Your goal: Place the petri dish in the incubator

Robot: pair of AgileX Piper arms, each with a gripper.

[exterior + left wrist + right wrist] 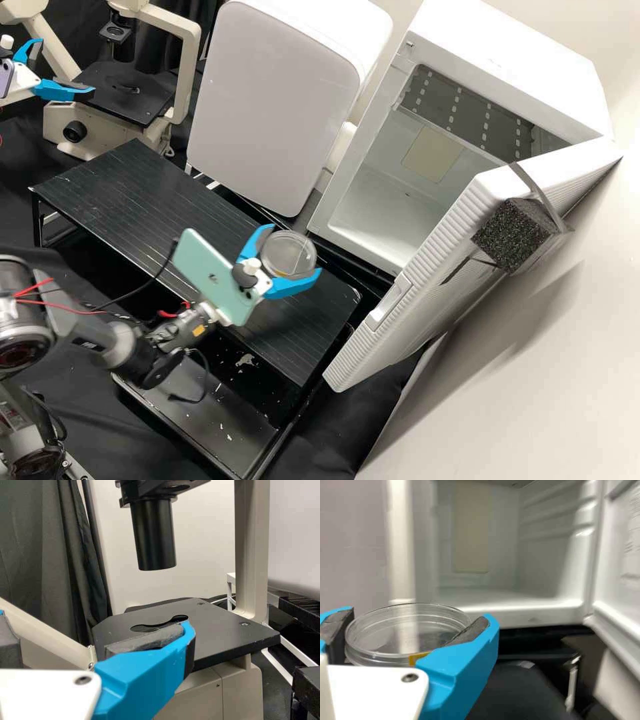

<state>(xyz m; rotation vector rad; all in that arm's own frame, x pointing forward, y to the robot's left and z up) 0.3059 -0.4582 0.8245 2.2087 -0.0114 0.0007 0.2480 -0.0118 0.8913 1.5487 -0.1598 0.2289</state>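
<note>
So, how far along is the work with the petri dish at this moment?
Looks done: the incubator has its door open, and the petri dish is grasped. In hand: the right end effector holds the dish outside, facing the opening. Remaining: bring it in, set it down, release it, and probably close the door.

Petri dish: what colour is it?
The petri dish is clear, with a small yellow patch; best seen in the right wrist view.

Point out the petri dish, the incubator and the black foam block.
Petri dish (287, 253): high view, middle of its clear round face.
Incubator (510, 61): high view, its white outer wall.
Foam block (508, 235): high view, its speckled side.
</note>
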